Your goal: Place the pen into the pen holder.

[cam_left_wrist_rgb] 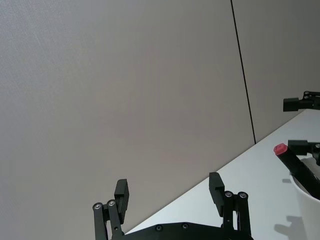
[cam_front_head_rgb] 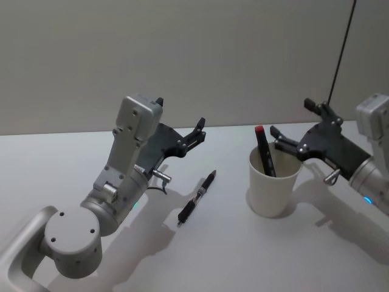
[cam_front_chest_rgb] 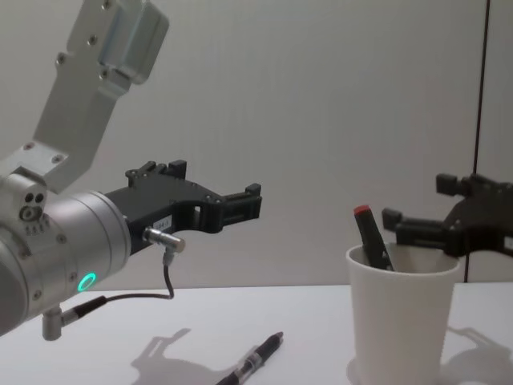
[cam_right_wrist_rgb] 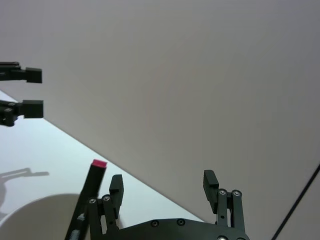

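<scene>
A table lies under the left gripper and right gripper, a grey wall stands beyond, and a red-capped marker leans beside the right.

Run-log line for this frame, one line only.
left end effector: open, empty | right end effector: open, empty, near pen holder | black pen: lying on table | red-capped pen: in pen holder | task: pending

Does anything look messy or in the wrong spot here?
One black pen lies loose on the table, left of the white paper cup, while a red-tipped pen leans inside it. Nothing looks spilled or broken.
</scene>
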`<move>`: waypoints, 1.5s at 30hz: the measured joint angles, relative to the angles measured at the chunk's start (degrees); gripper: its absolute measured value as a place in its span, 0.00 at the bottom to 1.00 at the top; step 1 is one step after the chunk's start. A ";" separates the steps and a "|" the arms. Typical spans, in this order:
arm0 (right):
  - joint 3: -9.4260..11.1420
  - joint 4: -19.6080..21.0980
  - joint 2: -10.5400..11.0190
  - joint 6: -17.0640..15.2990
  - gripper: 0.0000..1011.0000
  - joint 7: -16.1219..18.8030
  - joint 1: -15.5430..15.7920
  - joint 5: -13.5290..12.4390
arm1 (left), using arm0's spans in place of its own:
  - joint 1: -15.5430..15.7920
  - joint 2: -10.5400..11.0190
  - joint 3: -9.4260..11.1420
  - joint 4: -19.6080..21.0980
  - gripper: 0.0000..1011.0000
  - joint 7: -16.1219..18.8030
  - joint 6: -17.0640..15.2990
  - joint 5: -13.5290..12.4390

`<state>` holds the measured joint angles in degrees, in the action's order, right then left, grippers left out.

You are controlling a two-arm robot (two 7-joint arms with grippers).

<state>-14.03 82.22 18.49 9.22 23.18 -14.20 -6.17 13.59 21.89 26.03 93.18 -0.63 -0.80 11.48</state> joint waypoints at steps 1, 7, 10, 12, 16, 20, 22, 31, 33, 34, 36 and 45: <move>-0.18 -0.10 -0.06 -0.06 0.99 0.40 0.07 0.25 | 0.00 0.00 0.00 0.00 0.99 0.00 0.00 0.00; -0.42 -0.22 -0.08 -0.09 0.99 1.19 0.21 0.64 | 0.00 0.00 0.00 0.00 0.99 0.00 0.00 0.00; -0.41 -0.08 -0.02 0.45 0.99 1.09 0.33 0.43 | 0.00 0.00 0.00 0.00 0.99 0.00 0.00 0.00; -0.34 0.05 0.02 0.90 0.99 0.92 0.38 0.09 | 0.00 0.00 0.00 0.00 0.99 0.00 0.00 0.00; 0.00 0.55 0.19 2.41 0.99 0.46 0.57 -1.60 | 0.00 0.00 0.00 0.00 0.99 0.00 0.00 0.00; 0.38 1.09 0.38 3.75 0.99 0.22 0.77 -3.59 | 0.00 0.00 0.00 0.00 0.99 0.00 0.00 0.00; 0.66 1.43 0.51 4.45 0.99 0.13 0.91 -4.96 | 0.00 0.00 0.00 0.00 0.99 0.00 0.00 0.00; 1.69 2.76 1.05 5.97 0.99 -0.17 1.57 -10.58 | 0.00 0.00 0.00 0.00 0.99 0.00 0.00 0.00; 2.14 3.36 1.35 5.72 0.99 -0.45 1.97 -12.94 | 0.00 0.00 0.00 0.00 0.99 0.00 0.00 0.00; 2.23 3.51 1.44 5.52 0.99 -0.52 2.06 -13.47 | 0.00 0.00 0.00 0.00 0.99 0.00 0.00 0.00; 2.42 3.78 1.60 4.95 0.99 -0.65 2.25 -14.54 | 0.00 0.00 0.00 0.00 0.99 0.00 0.00 0.00; 3.74 5.85 3.25 -0.37 0.99 -1.23 3.54 -19.11 | 0.00 0.00 0.00 0.00 0.99 0.00 0.00 0.00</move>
<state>-10.29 88.07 21.74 8.85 21.95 -10.66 -25.28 13.59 21.90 26.02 93.18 -0.63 -0.80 11.48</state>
